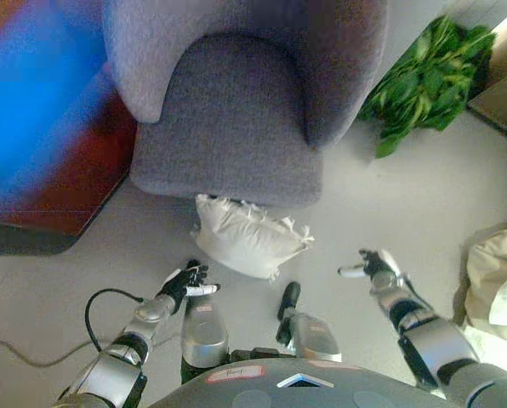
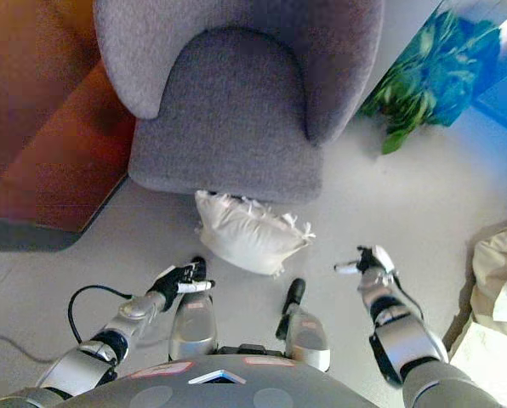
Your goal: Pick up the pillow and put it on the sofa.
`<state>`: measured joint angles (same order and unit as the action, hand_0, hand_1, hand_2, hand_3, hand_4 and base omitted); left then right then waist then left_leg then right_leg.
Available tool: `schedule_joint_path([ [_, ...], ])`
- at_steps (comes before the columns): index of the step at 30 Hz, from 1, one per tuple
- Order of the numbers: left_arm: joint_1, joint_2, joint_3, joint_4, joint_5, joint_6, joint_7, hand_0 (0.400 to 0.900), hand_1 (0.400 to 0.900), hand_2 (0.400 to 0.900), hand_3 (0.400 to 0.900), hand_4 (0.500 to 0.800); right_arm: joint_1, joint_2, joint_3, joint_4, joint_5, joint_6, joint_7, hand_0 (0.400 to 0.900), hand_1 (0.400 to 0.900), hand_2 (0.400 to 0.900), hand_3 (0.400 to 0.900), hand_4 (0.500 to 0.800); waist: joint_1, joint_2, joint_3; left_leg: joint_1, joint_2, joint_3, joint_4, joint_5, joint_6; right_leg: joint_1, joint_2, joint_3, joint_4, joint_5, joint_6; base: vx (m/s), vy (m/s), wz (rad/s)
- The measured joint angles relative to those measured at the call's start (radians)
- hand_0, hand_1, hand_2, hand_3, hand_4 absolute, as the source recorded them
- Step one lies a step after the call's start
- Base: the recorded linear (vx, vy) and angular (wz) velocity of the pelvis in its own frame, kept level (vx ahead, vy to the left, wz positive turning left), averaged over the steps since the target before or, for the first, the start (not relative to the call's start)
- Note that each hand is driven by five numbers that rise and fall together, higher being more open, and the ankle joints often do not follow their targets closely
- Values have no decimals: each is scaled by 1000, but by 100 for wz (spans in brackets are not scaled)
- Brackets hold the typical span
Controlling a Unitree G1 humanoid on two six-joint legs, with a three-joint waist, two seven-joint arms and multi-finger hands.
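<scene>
Left eye view: the white pillow [image 1: 249,236] lies on the floor [image 1: 390,212], touching the front of the grey sofa [image 1: 232,110]. The left hand [image 1: 185,283] hovers just below the pillow's left corner, fingers relaxed, grasping nothing. The right hand [image 1: 374,265] hangs apart to the pillow's right, fingers loose and empty. A green plant [image 1: 428,72] stands beyond the right hand.

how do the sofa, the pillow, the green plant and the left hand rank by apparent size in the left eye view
Largest to smallest as they look:
1. sofa
2. green plant
3. pillow, close to the plant in apparent size, so that pair is unsure
4. left hand
</scene>
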<state>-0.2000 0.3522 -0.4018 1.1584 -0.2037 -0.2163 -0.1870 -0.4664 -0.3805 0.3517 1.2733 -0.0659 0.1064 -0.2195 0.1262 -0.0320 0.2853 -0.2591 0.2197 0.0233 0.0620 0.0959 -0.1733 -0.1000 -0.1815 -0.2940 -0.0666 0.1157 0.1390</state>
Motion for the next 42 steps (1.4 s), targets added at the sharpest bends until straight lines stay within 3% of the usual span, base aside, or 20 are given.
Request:
schedule_joint_path([
  [4,-38,4,-8,-86,-38,-6,-2,900,900,900,900,800,-157,-93,7,-3,5,-4,47,900,900,900,900,800,33,80,82,-41,-41,-21,0,16,20,-24,-32,-21,-2,15,16,-87,39,20],
  [8,-57,12,-30,-119,-81,-5,-2,900,900,900,900,800,-273,-127,42,-9,20,-2,90,900,900,900,900,800,67,113,149,-75,-66,-28,2,24,32,-51,-57,-29,4,21,25,-76,44,17],
  [17,-74,12,-49,-207,-192,-28,6,900,900,900,900,800,-386,-164,47,-12,70,45,112,900,900,900,900,800,71,117,199,-153,-116,-42,18,38,61,-124,-106,-34,37,24,37,-67,49,4],
  [21,-75,11,-49,-221,-205,-49,21,900,900,900,900,800,-393,-168,47,-28,72,45,111,900,900,900,900,800,70,118,199,-180,-118,-41,28,44,66,-158,-110,-22,49,25,40,-35,51,-1],
  [35,-79,-5,-53,-224,-214,-52,27,900,900,900,900,800,-399,-170,45,-55,107,46,115,900,900,900,900,800,60,118,199,-204,-118,-39,24,58,69,-198,-112,-15,74,25,40,-14,22,2],
  [39,-87,-9,-53,-223,-214,-52,27,900,900,900,900,800,-396,-152,44,-55,103,76,119,900,900,900,900,800,54,118,199,-190,-119,-41,24,60,70,-186,-112,-16,77,25,40,4,-1,1],
  [42,-107,-10,-67,-223,-214,-49,28,900,900,900,900,800,-392,-139,60,-42,50,116,189,900,900,900,900,800,58,122,201,-185,-119,-42,24,64,71,-183,-113,-16,83,24,40,7,-25,10],
])
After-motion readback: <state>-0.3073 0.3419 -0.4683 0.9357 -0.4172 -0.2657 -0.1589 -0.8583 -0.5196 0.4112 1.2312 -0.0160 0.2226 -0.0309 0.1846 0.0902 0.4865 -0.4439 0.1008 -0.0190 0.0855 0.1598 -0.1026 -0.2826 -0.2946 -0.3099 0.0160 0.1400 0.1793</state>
